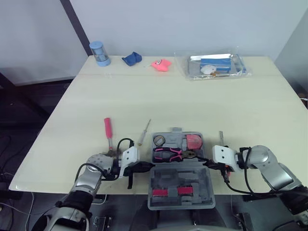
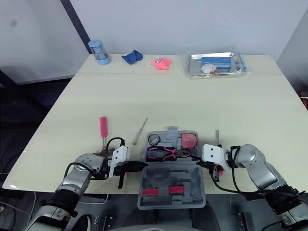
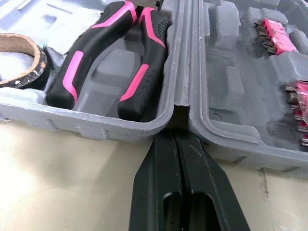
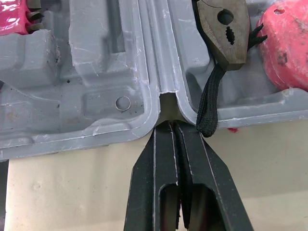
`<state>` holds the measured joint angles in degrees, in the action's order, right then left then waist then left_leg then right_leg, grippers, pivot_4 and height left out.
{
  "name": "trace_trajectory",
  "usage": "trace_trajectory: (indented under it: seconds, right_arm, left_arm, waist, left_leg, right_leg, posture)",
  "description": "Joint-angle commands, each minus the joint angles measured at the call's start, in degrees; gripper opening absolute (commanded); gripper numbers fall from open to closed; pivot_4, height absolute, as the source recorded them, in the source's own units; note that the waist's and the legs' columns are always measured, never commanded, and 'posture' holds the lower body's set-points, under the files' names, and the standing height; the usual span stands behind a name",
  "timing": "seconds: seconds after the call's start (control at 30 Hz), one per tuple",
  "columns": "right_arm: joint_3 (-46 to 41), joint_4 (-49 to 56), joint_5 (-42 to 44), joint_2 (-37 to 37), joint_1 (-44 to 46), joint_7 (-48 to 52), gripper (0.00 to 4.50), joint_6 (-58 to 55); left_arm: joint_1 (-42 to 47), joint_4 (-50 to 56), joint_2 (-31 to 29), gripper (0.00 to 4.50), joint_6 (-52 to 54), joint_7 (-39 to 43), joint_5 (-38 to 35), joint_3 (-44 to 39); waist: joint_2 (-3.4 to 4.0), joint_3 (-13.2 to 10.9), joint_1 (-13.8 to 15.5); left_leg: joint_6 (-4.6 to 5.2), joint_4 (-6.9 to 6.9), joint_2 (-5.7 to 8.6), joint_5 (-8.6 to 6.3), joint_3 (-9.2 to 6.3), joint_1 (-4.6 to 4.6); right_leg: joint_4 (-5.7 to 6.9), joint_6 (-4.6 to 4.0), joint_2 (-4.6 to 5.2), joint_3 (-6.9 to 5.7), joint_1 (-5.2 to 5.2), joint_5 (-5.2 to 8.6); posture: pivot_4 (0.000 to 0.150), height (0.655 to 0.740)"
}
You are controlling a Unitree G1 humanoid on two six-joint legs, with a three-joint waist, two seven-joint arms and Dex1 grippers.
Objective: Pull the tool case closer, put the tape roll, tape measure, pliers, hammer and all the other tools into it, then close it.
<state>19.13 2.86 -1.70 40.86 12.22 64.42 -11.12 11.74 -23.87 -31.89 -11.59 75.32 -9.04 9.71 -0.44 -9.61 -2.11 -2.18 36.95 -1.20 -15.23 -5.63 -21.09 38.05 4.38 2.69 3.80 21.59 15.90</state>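
The grey tool case (image 1: 166, 183) lies open at the table's front edge, its lid hanging toward me. Its base holds pink-and-black pliers (image 1: 167, 155), a tape roll (image 1: 159, 140) and a pink tape measure (image 1: 194, 141). My left gripper (image 1: 150, 166) is shut, its tips at the case's left hinge notch (image 3: 174, 126). At the right hinge notch (image 4: 166, 103) my right gripper (image 1: 206, 164) is also shut, beside a black strap (image 4: 208, 103). A red-handled hammer (image 1: 108, 130) and a thin screwdriver (image 1: 144, 133) lie on the table left of the case. A small tool (image 1: 221, 136) lies to its right.
Along the far edge stand a blue cylinder (image 1: 99, 53), a blue cloth (image 1: 131, 58), a pink object (image 1: 161, 64) and a clear plastic tray (image 1: 238, 65) with items in it. Pink bits (image 1: 168, 191) sit in the case lid.
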Motion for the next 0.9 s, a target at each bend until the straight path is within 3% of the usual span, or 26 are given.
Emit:
trace_trajectory:
  seconds: [0.03, 0.9]
  right_arm:
    - [-0.7, 2.5, 1.3, -0.5, 0.2, -0.2, 0.08, -0.3]
    - [-2.0, -1.7, 0.1, -3.8, 4.1, -4.4, 0.08, -1.4]
  left_arm:
    - [1.0, -0.3, 1.3, 0.0, 1.2, -1.5, 0.9, 1.2]
    - [9.8, -6.5, 3.4, 0.0, 5.5, -7.3, 5.5, 0.7]
  waist:
    - [0.0, 0.0, 0.0]
    - [0.01, 0.0, -0.2]
  left_leg:
    - [0.0, 0.0, 0.0, 0.0, 0.0, 0.0]
    - [0.0, 0.13, 0.02, 0.0, -0.1, -0.1]
  right_leg:
    - [0.0, 0.0, 0.0, 0.0, 0.0, 0.0]
    - [0.03, 0.03, 0.0, -0.08, 0.01, -0.02]
  posture:
    - [0.15, 0.74]
    - [0.15, 0.74]
